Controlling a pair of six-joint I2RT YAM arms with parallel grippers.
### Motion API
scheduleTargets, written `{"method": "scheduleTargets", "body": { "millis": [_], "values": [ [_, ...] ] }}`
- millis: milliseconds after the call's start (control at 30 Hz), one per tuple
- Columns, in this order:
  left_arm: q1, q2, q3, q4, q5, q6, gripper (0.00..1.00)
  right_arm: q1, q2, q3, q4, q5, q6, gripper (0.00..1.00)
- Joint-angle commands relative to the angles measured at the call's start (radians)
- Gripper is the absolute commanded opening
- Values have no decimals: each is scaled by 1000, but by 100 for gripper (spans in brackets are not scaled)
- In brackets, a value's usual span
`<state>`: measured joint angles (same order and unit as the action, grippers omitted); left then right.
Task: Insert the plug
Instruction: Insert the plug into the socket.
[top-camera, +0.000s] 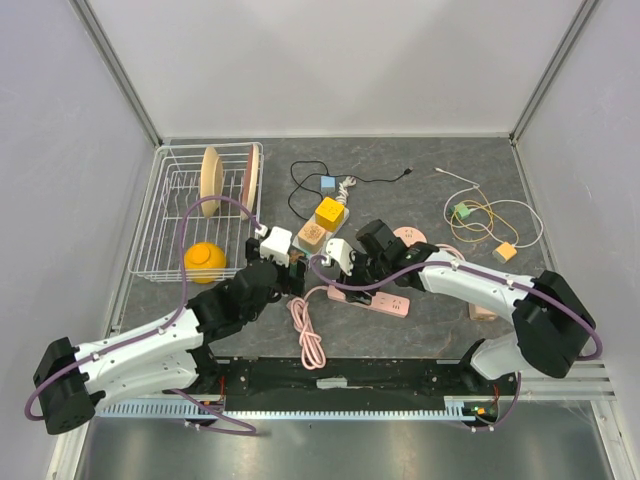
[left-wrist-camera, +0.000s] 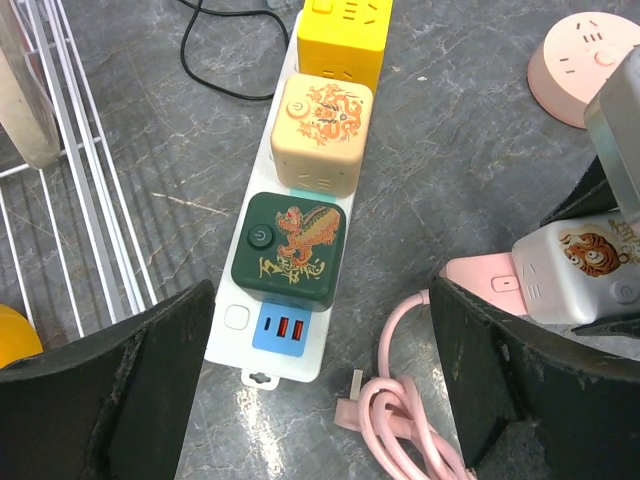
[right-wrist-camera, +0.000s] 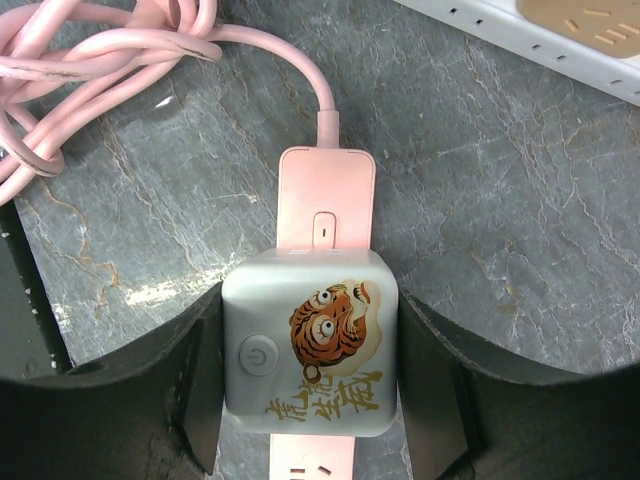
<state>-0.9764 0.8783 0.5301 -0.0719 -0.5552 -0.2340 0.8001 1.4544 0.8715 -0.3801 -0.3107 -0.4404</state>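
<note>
We grip the tiger cube plug (right-wrist-camera: 310, 330) over the pink power strip (right-wrist-camera: 325, 200)

Our right gripper (right-wrist-camera: 312, 400) is clamped on the plug, one finger pressed to each side, and the plug sits on top of the strip near its cable end; we cannot tell whether its pins are fully in. Our left gripper (left-wrist-camera: 325, 395) hangs with jaws spread wide and holding nothing above the white power strip (left-wrist-camera: 232, 330), which carries a green dragon cube (left-wrist-camera: 290, 250), a beige cube (left-wrist-camera: 322, 125) and a yellow cube (left-wrist-camera: 345, 35)
</note>
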Motion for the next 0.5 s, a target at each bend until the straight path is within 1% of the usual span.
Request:
{"method": "scheduleTargets", "body": {
  "millis": [0,33,100,133,167,200,233,267,333,367,467],
  "values": [
    [4,10,53,69,-43,-24,94,11,61,-95,-183,105,-55,1],
    [4,16,57,69,-37,-21,94,11,43,-91,-187,113,-51,2],
    [5,24,61,70,-31,-19,94,11,23,-77,-197,114,-37,17],
    [5,34,65,69,-22,-18,95,11,2,-69,-198,114,-32,27],
    [5,39,68,67,-15,-15,94,11,-8,-62,-201,111,-24,42],
    [5,44,70,69,-11,-14,94,10,-18,-45,-209,107,-17,48],
    [5,53,77,67,-2,-13,94,11,-38,-39,-209,104,-15,51],
    [4,57,79,69,1,-13,95,11,-45,-31,-210,101,-12,58],
    [4,60,85,69,8,-11,94,11,-55,-6,-217,101,-6,64],
    [4,63,84,69,11,-11,95,11,-52,6,-224,99,-7,70],
    [5,57,80,67,11,-14,94,10,-39,58,-261,104,-11,77]
  ]
}}
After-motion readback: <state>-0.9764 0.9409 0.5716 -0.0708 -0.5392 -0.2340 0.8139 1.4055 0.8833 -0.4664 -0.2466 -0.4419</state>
